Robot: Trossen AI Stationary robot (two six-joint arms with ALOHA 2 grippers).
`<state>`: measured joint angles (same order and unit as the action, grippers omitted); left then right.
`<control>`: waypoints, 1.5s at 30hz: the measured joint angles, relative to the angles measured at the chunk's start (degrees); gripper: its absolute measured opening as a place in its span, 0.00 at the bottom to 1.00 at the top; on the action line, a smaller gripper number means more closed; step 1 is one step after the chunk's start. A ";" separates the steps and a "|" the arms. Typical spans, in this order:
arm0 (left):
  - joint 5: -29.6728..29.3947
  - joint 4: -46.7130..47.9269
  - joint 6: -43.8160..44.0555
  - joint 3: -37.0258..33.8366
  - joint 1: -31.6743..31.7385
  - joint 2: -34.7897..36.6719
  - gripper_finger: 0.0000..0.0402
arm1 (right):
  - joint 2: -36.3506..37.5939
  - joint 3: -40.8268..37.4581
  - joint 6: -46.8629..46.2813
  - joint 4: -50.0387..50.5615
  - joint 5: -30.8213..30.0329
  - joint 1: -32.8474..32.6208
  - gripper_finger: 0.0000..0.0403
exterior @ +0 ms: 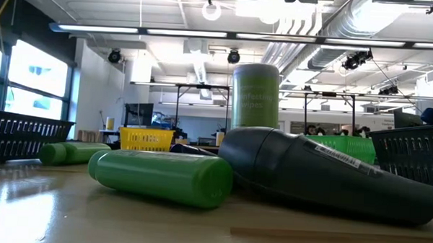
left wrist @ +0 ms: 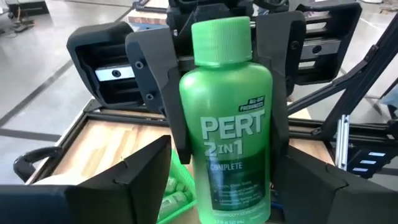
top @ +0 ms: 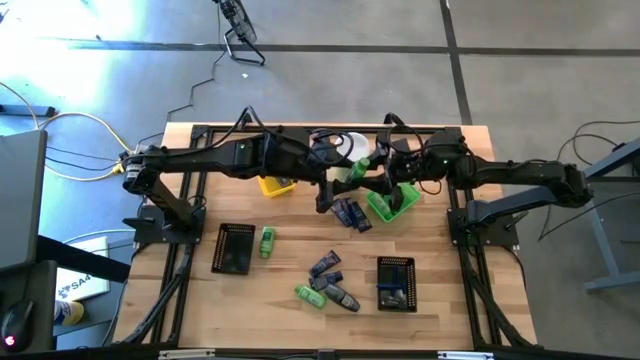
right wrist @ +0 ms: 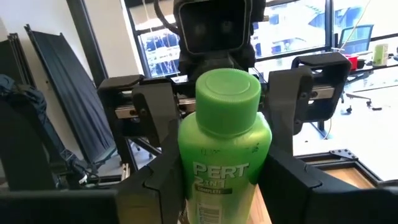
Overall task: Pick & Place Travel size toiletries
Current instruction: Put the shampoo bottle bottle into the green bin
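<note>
Lying right up against the low camera, a green bottle (exterior: pixel 164 176) is resting on its side on the wooden table (exterior: pixel 90 211), and a dark grey oval piece (exterior: pixel 323 176) is sitting just beside it, looking like it's touching. Another green tube (exterior: pixel 74 152) is lying a bit farther back, near a black mesh tray (exterior: pixel 21 133).

The real action is happening up over the far middle of the table. Both arms are reaching in toward each other and meeting at one green Pert bottle (left wrist: pixel 227 124), which is being held off the table, just beside the pale-green canister (top: pixel 350 148) and above the green tray (top: pixel 392 203). The left gripper (left wrist: pixel 227 168) is opening to let go of the bottle's lower body, while the right gripper (right wrist: pixel 221 168) is squeezing it, coming from the cap end – so the bottle is passing from one to the other.

Everything else is just lying around: navy packets (top: pixel 350 213) are sitting in a small pile beside the green tray, one green bottle (top: pixel 267 241) is lying next to the left black tray, and a loose cluster (top: pixel 325 280) of green and dark pieces is lying between the two black trays. The yellow tray (top: pixel 277 185) is sitting under the left arm – partly hidden.
</note>
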<state>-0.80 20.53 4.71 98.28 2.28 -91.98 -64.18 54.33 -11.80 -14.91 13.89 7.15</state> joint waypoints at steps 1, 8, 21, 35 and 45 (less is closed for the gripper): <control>0.00 0.00 -0.05 0.00 0.00 0.00 0.63 | 0.00 0.00 0.16 0.32 0.01 0.12 0.41; -0.35 1.01 -1.74 0.02 0.09 1.70 0.63 | 2.52 0.04 2.82 9.38 -3.80 1.66 0.41; -0.39 3.05 -1.90 0.07 0.00 2.86 0.63 | 4.44 0.04 4.65 42.62 -20.38 1.97 0.41; -0.37 3.24 -1.48 0.07 -0.02 2.84 0.63 | 0.11 -0.02 4.05 56.70 -22.62 1.96 0.41; -0.16 3.65 -1.35 0.07 -0.04 2.80 0.63 | -9.50 -0.02 4.08 58.87 -25.38 2.02 0.41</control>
<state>-0.96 24.18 3.36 98.35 2.24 -89.19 -73.68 54.30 -7.73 43.97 -11.49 9.17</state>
